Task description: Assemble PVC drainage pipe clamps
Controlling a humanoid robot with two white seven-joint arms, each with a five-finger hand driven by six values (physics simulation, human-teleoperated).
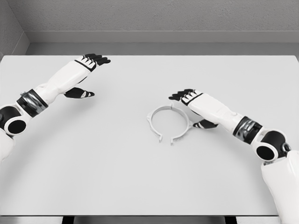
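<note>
Seen from the head, looking steeply down and forward over the flat white rectangular worktop [140,186], up to the grey textured back wall [154,16]; single view only.

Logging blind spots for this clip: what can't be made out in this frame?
- Head view: whether the right hand touches the pipe clamp; the hand is close to the ring's upper right edge.
- Head view: whether the clamp is one piece or two; its details are too small.
- Head view: the left hand palm side faces away from the camera.
</note>
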